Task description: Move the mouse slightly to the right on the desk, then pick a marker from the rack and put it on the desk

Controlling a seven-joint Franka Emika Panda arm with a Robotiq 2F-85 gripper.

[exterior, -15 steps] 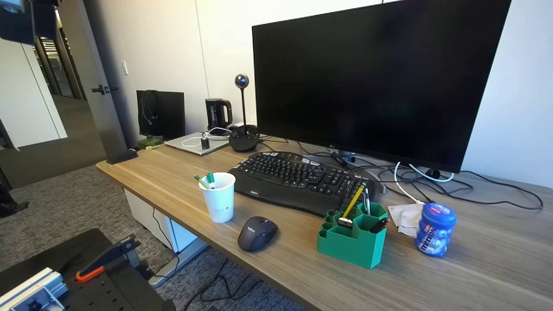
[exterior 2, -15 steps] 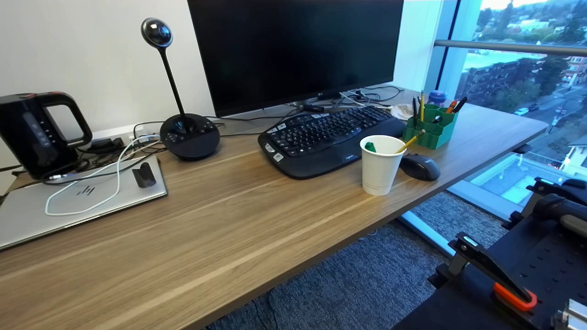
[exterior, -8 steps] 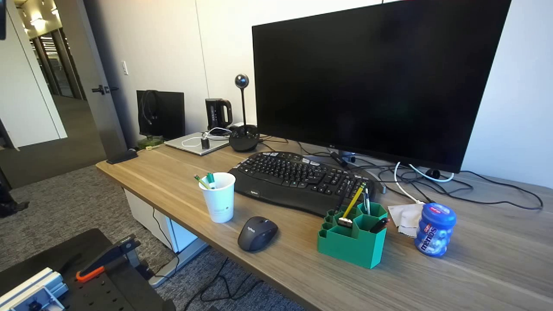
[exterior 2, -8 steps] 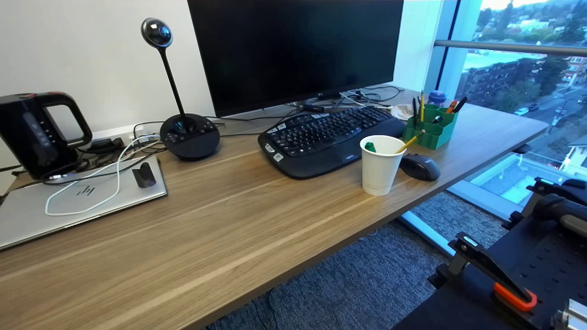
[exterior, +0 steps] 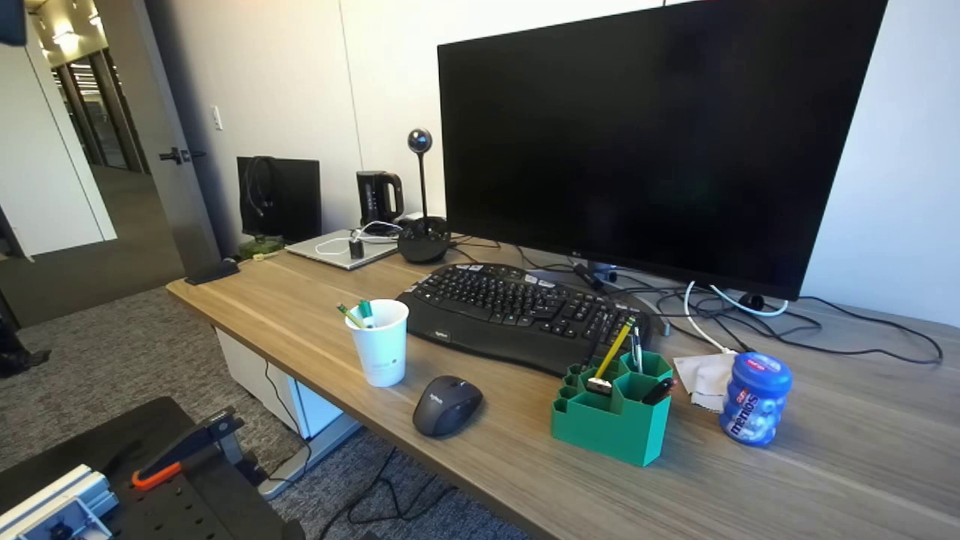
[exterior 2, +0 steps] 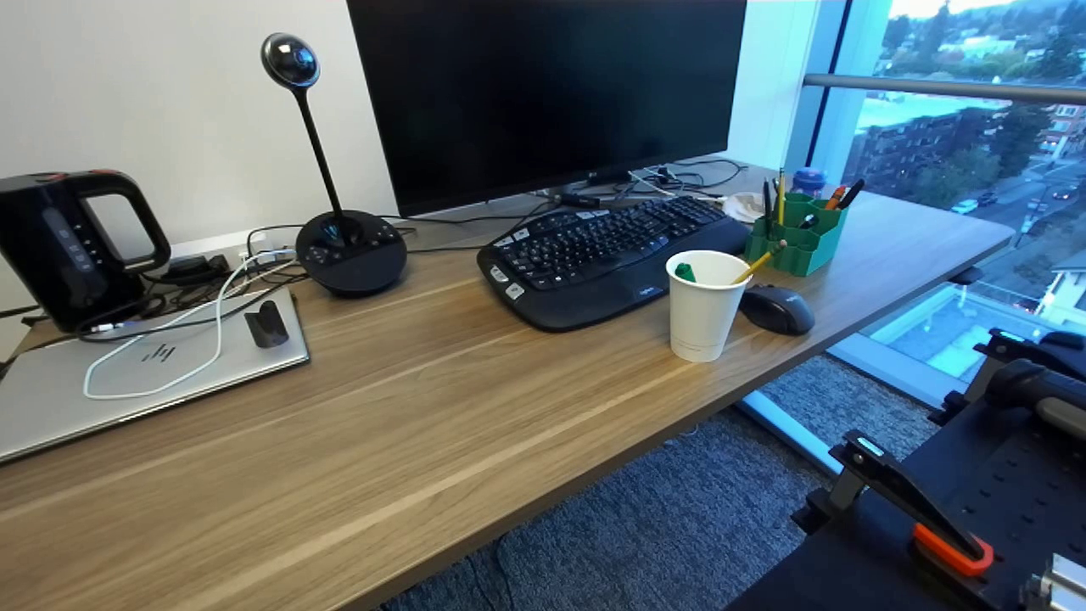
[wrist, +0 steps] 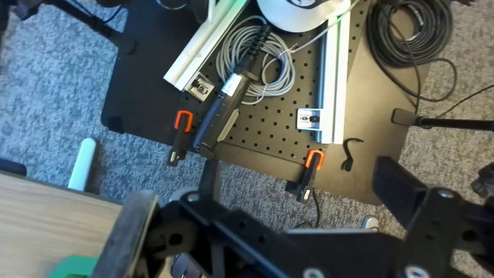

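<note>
Light-brown wooden desk [exterior: 517, 431] along a white wall [exterior: 397, 67], front edge above grey carpet [exterior: 97, 337]. Gripper [wrist: 303, 179], in the wrist view, with jaws spread wide, well apart from mouse [exterior: 448, 406] and green rack [exterior: 609, 433]; carpet and a black table [wrist: 142, 92] beyond. Mouse near the front edge, between a white paper cup [exterior: 380, 349] and the rack with its dark pens [exterior 2: 851, 193]. Open wood between mouse and rack; broadest stretch, in an exterior view, from silver laptop [exterior 2: 193, 355] to cup.
</note>
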